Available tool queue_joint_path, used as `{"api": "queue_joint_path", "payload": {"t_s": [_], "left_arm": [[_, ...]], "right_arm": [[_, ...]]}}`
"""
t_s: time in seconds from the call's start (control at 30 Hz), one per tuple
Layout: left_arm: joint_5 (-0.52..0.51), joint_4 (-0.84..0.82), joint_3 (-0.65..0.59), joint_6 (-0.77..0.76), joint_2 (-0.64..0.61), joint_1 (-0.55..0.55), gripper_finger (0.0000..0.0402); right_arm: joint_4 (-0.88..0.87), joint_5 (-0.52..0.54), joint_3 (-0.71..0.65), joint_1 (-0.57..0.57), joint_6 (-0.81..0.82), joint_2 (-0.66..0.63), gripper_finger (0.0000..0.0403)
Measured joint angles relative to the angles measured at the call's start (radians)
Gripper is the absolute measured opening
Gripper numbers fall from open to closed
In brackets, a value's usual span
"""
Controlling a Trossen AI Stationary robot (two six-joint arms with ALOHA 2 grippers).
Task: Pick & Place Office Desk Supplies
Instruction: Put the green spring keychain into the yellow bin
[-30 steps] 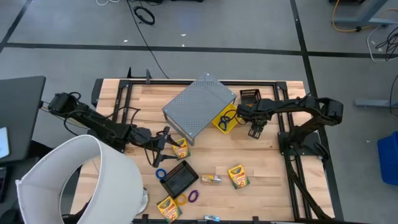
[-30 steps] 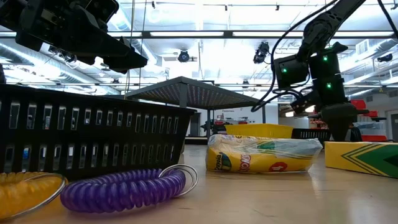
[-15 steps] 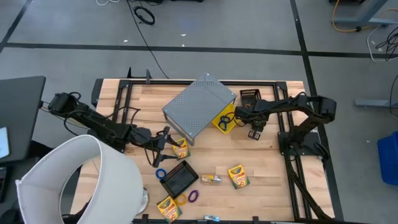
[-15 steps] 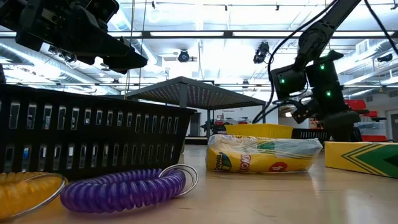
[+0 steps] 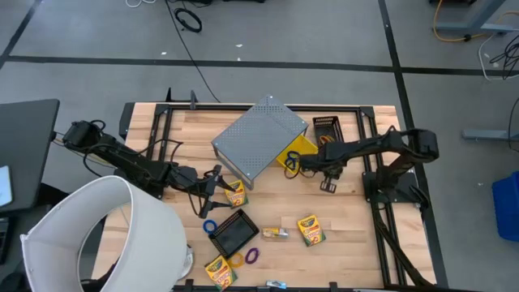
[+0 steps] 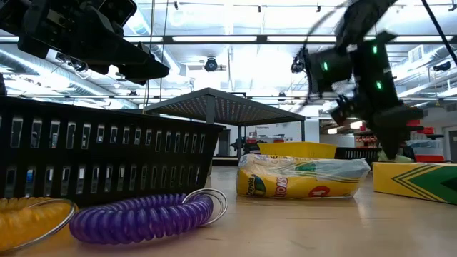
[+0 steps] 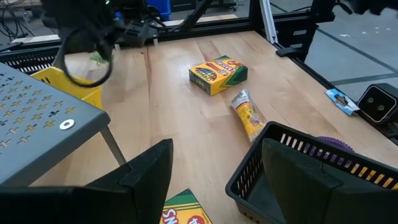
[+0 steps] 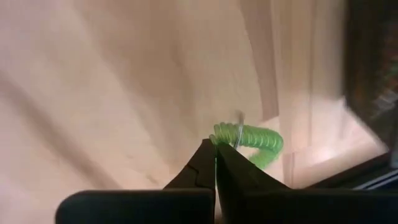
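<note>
My right gripper (image 8: 215, 149) is shut on a green coiled loop (image 8: 249, 140). It hangs above the table beside the yellow tray (image 5: 302, 146), where a blue loop (image 5: 290, 159) rests on the tray's edge. My left gripper (image 5: 212, 186) waits open above the table's left half, next to a crayon box (image 5: 235, 195). Two more crayon boxes (image 5: 310, 229) (image 5: 219, 270), a small packet (image 5: 274, 234), a purple loop (image 5: 251, 255) and another blue loop (image 5: 210, 226) lie on the table. My right gripper pinches the green coiled loop between its two fingertips, at the end of the coil beside the small metal ring (image 8: 235, 132). The fingers come from above, slanting steeply down. The rest of the coil sticks out past the tips, clear of the wood.
A grey perforated platform on legs stands far of centre beside the yellow tray. A black basket (image 5: 233, 233) sits near the front, a small black one (image 5: 326, 124) at the far right. The big white cylinder (image 5: 105, 235) covers the near left corner.
My right gripper has moved a little toward the table's near edge, rolling slightly as it went. My left gripper has kept still.
</note>
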Motion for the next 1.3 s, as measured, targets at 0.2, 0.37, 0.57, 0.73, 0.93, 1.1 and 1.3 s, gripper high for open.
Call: {"api": "queue_joint_path", "payload": {"t_s": [0.2,0.37,0.57,0.73,0.93,1.1,1.3], "left_arm": [[0.005,0.000,0.000,0.000,0.000,0.000,0.0250],[0.005,0.000,0.000,0.000,0.000,0.000,0.0250],[0.005,0.000,0.000,0.000,0.000,0.000,0.0250],[0.005,0.000,0.000,0.000,0.000,0.000,0.0250],[0.005,0.000,0.000,0.000,0.000,0.000,0.0250],[0.005,0.000,0.000,0.000,0.000,0.000,0.0250],[0.005,0.000,0.000,0.000,0.000,0.000,0.0250]], "right_arm": [[-0.056,0.074,0.193,0.139,0.039,-0.001,0.0001],[0.013,0.136,0.336,0.172,-0.019,-0.001,0.0001],[0.191,0.074,0.328,0.101,-0.156,-0.001,0.0000],[0.275,0.058,0.273,0.027,-0.225,0.000,0.0000],[0.377,-0.003,0.192,-0.042,-0.263,0.000,0.0001],[0.405,-0.003,0.164,-0.053,-0.295,0.000,0.0037],[0.432,0.001,0.164,-0.040,-0.309,0.000,0.0126]]}}
